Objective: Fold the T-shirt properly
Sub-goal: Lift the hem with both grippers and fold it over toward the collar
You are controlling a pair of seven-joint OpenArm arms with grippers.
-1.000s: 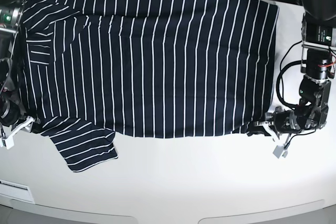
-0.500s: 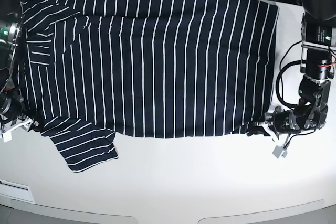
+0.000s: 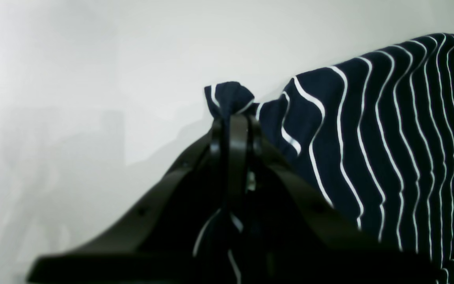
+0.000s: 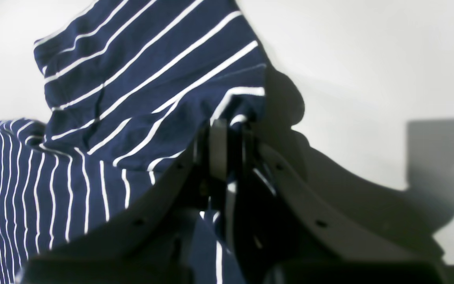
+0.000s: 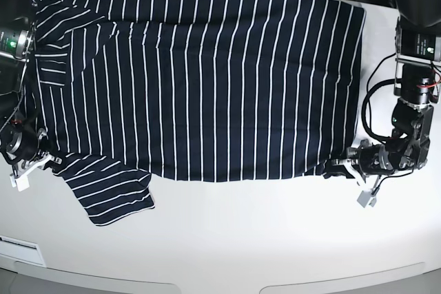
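Soft dark navy T-shirt (image 5: 200, 80) with thin white stripes lies spread nearly flat on the smooth white counter (image 5: 241, 239), one short sleeve (image 5: 110, 194) splayed out at the near edge. We see the left gripper (image 5: 337, 167) with its black fingers (image 3: 238, 134) pressed together on a bunched corner of the hem, a small knot of fabric poking up past the tips. The right gripper (image 5: 47, 161) sits at the opposite near corner beside the sleeve; its fingers (image 4: 219, 150) have closed tight on a fold of striped cloth. Around both pinches the fabric ripples and the stripes bend in waves.
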